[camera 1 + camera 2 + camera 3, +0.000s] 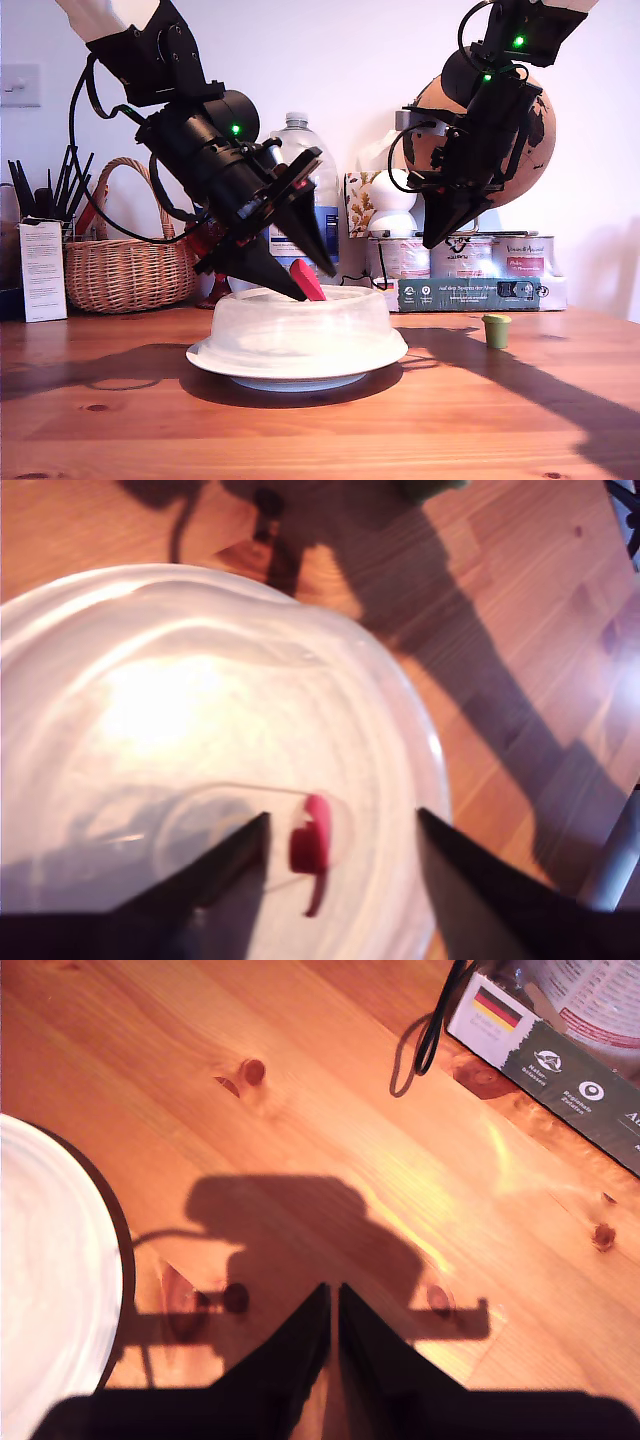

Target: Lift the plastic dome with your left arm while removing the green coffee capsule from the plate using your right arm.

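Two arms are hanging over the wooden tabletop [420,420]. My first gripper [318,283], seen in the exterior view at about 10 o'clock from the plastic dome [295,335], is pointing down at the dome's crown; its tool is standing released, the two fingers spread on either side of the red tab handle [311,842] without pinching it. The dome is sitting down over the plate [300,381], its flared rim overhanging the plate's edge all round, and only a thin white lip is showing beneath it at 6 o'clock.

My second gripper [432,240] is hovering well above the tabletop at about 1 o'clock from the dome, with its tool clenched on nothing, fingers [300,1350] pressed together. Below it bare wood is lying open between the dome's rim [50,1290] and the dark box [560,1080] at the back.

The green coffee capsule [496,331] is standing upright on the tabletop at 3 o'clock from the dome, well apart from the rim, just in front of that box [468,293]. Toward 6 o'clock the tabletop is running free to the exterior view's front edge.
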